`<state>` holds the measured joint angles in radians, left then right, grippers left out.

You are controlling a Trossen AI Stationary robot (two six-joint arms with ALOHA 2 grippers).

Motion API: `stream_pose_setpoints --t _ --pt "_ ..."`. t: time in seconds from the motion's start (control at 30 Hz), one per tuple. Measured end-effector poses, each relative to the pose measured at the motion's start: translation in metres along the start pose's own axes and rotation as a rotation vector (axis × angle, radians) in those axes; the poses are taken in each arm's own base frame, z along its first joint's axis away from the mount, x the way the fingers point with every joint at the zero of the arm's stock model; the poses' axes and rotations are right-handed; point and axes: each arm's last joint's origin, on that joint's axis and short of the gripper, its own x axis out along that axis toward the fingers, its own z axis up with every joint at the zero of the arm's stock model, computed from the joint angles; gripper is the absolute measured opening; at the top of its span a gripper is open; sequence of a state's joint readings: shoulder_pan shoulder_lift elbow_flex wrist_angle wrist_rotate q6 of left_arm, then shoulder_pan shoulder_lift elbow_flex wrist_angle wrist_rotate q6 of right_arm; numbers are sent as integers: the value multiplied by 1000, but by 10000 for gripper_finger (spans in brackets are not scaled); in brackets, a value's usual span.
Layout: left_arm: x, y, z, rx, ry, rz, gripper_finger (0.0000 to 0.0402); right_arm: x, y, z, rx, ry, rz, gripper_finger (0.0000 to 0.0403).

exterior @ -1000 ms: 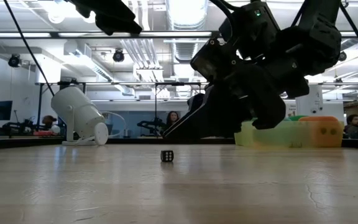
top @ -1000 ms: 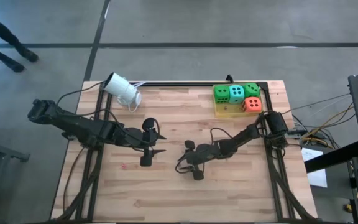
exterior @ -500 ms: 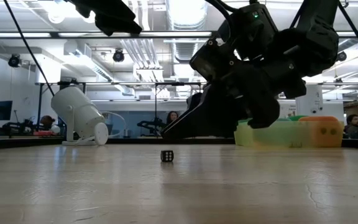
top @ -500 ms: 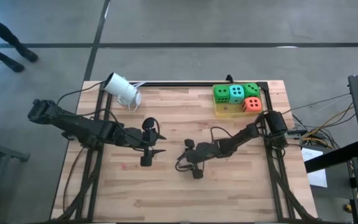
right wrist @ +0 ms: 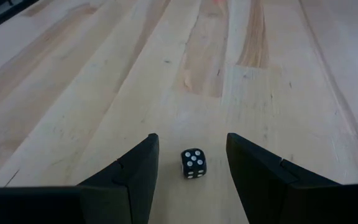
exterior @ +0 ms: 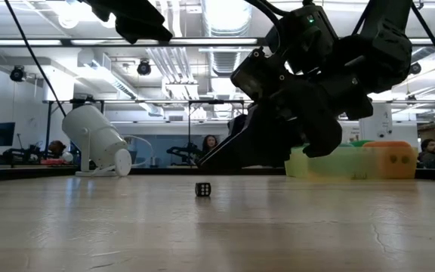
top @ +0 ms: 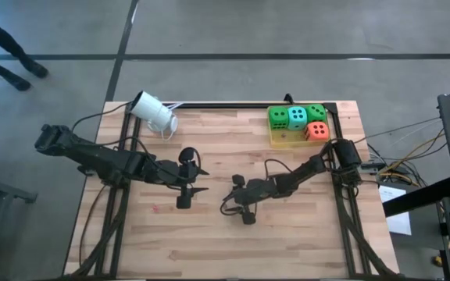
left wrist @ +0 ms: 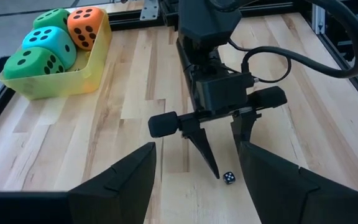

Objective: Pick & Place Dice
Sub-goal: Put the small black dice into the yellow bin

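Four soft dice sit in a yellow tray at the table's far right: two green, one teal, one orange-red. They also show in the left wrist view. A tiny black die with white pips lies on the bare table near its middle. My right gripper is open, one finger on each side of this tiny die, not touching it, tips slanting down above the table. My left gripper is open and empty, left of it, facing it.
A white cylindrical device lies at the table's far left. A black frame rail runs along the far edge. Bare wood fills the near half of the table. People show in the room beyond the table.
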<state>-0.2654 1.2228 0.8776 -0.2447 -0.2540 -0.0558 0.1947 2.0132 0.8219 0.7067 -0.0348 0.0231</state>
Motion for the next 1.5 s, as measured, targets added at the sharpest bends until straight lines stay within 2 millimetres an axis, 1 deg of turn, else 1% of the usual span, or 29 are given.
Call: stream_pose_setpoints --t 0.17,0.3,0.37,0.43,0.63,0.67,0.8,1.13,1.5 --pt "0 0 0 0 0 0 235 0 1 0 0 2 1 185" --pt "0 0 0 0 0 0 235 1 0 -4 4 29 1 185" --pt "0 0 0 0 0 0 235 6 1 -8 3 39 3 185" --pt "0 0 0 0 0 0 235 16 1 -12 -2 53 15 185" --pt "0 0 1 0 -5 -1 235 34 2 -6 -12 31 57 185" --pt "0 0 1 0 -5 -1 236 36 2 -8 -16 35 57 185" --pt "0 -1 1 3 -6 -3 236 36 2 -9 -9 52 62 185" --pt "0 -1 1 4 -6 -4 237 28 3 -8 -7 64 66 185" --pt "0 -1 1 4 -6 -4 234 26 2 -11 -6 79 65 184"
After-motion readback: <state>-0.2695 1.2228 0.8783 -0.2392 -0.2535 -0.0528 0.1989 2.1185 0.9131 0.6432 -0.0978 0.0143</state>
